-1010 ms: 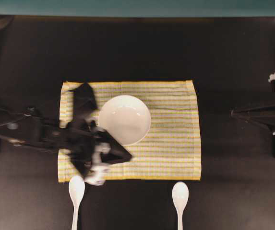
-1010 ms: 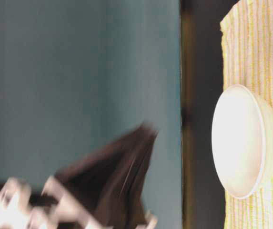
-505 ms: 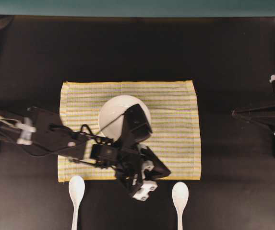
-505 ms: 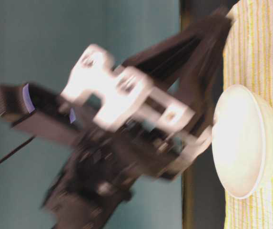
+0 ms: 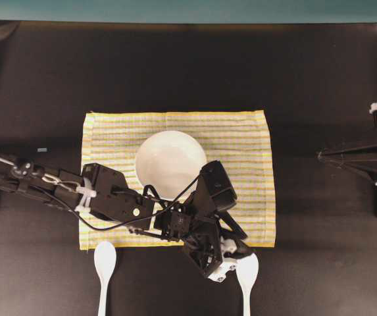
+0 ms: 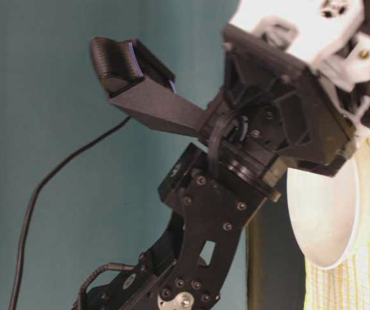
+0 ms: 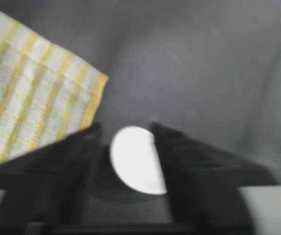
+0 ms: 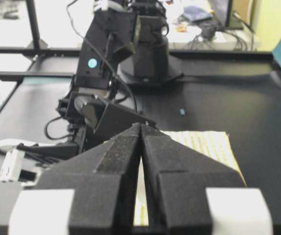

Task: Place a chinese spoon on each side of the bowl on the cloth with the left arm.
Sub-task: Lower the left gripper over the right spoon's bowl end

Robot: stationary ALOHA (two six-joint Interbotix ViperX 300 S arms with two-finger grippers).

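A glossy white bowl [image 5: 170, 164] sits in the middle of the yellow-striped cloth [image 5: 241, 141]. Two white chinese spoons lie on the black table just in front of the cloth, one at the left [image 5: 104, 262] and one at the right [image 5: 247, 275]. The left arm [image 5: 112, 201] reaches across the cloth's front edge. My left gripper [image 5: 235, 258] hangs over the right spoon's bowl end. In the left wrist view the left gripper [image 7: 125, 126] is open, its dark fingers either side of the spoon's white bowl [image 7: 134, 159]. My right gripper [image 8: 141, 126] is shut and empty.
The cloth's front corner [image 7: 37, 105] lies just right of the open jaws. The right gripper [image 5: 322, 156] rests at the table's right edge, well away from the cloth. In the table-level view the left arm [image 6: 236, 194] looms in front of the bowl [image 6: 330, 219].
The left arm swung from near the left spoon, along the cloth's front edge, to above the right spoon. Its jaws have opened. The right arm stayed still.
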